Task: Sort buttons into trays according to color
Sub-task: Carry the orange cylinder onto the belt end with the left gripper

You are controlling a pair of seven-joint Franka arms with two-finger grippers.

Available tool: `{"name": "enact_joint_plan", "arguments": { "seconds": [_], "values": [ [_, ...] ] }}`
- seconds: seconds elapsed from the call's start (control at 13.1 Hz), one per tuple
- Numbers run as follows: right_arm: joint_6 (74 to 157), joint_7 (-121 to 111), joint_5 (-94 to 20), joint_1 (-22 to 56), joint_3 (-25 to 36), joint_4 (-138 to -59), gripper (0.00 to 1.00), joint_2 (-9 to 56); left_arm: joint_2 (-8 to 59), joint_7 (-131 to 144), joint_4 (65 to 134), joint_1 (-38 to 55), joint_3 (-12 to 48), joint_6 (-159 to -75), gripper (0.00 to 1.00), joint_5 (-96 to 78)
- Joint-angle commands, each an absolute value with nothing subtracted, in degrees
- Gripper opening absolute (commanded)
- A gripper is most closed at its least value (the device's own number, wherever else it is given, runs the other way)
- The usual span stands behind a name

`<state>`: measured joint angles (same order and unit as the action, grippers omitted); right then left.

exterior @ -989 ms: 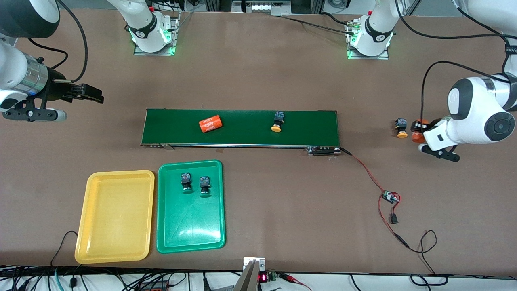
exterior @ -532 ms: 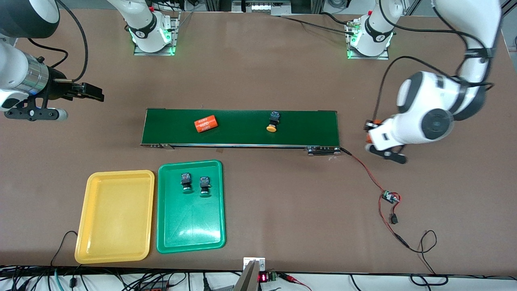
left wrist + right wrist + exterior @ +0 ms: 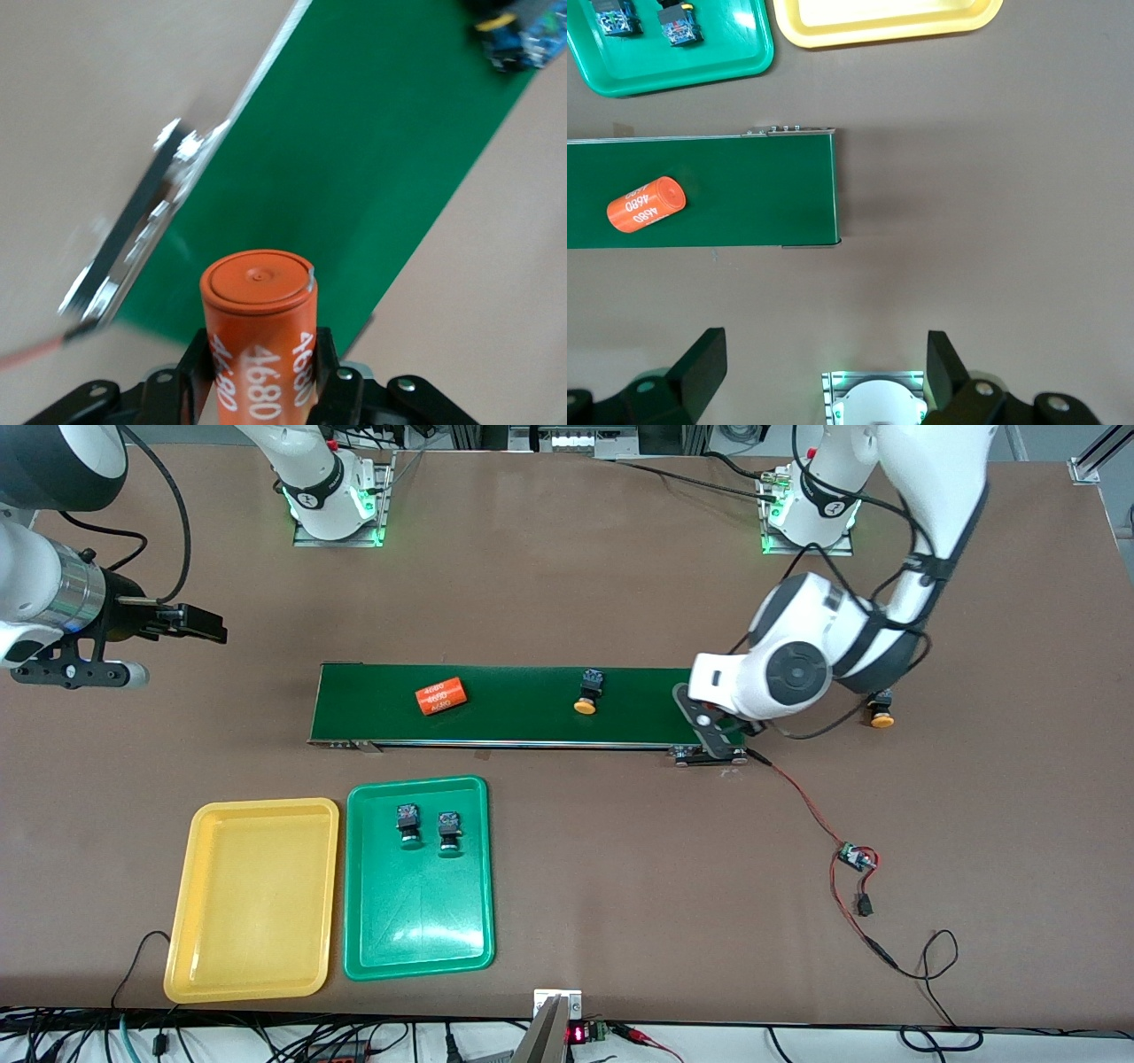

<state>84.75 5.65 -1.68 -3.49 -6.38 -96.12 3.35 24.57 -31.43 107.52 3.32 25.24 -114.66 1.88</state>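
One yellow-capped button lies on the belt near the left gripper.

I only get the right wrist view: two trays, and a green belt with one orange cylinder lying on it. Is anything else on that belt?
Observer: Yes. A yellow-capped button lies on the conveyor belt, toward the left arm's end from that orange cylinder.
Operator: And where is the other arm?
Observer: The left gripper is over the belt's end nearest its own base, shut on a second orange cylinder.
Operator: Any buttons off the belt, apart from the two in the green tray?
Observer: A second yellow-capped button lies on the table just past that same end of the belt.
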Motion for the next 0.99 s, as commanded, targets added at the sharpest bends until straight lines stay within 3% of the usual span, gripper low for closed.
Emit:
{"name": "enact_joint_plan", "arguments": {
  "seconds": [0.0,0.15,0.23,0.3,0.38,0.68,0.91],
  "values": [
    [84.0,5.0,-1.4,-3.8,-6.3,-96.5,1.0,2.8,26.0,-36.6,109.3,4.3,26.1,-118.3,0.2,4.3],
    [84.8,5.0,-1.4,-3.9,-6.3,-98.7,1.0,1.3,26.4,-36.7,109.9,4.8,27.7,-118.4,0.21,5.9],
    [85.9,5.0,-1.4,-4.5,-6.3,-101.1,1.0,-0.3,26.8,-36.7,110.0,4.9,27.9,-118.4,0.29,7.1],
    [88.0,5.0,-1.4,-4.7,-6.3,-104.7,1.0,-2.8,27.3,-36.7,110.0,4.9,27.9,-118.4,0.77,8.6],
    [90.3,4.9,-1.5,-4.7,-6.3,-108.4,1.0,-5.3,27.2,-36.7,110.1,4.8,27.9,-118.2,1.0,8.8],
    [93.2,4.9,-1.7,-4.7,-6.3,-113.1,1.0,-8.3,22.1,-35.9,109.4,3.7,26.6,-116.0,1.0,8.4],
    [97.5,5.0,-2.0,-4.3,-6.4,-118.6,1.0,-11.6,19.6,-29.5,108.8,3.3,19.1,-113.7,1.0,8.3]
  ]
}}
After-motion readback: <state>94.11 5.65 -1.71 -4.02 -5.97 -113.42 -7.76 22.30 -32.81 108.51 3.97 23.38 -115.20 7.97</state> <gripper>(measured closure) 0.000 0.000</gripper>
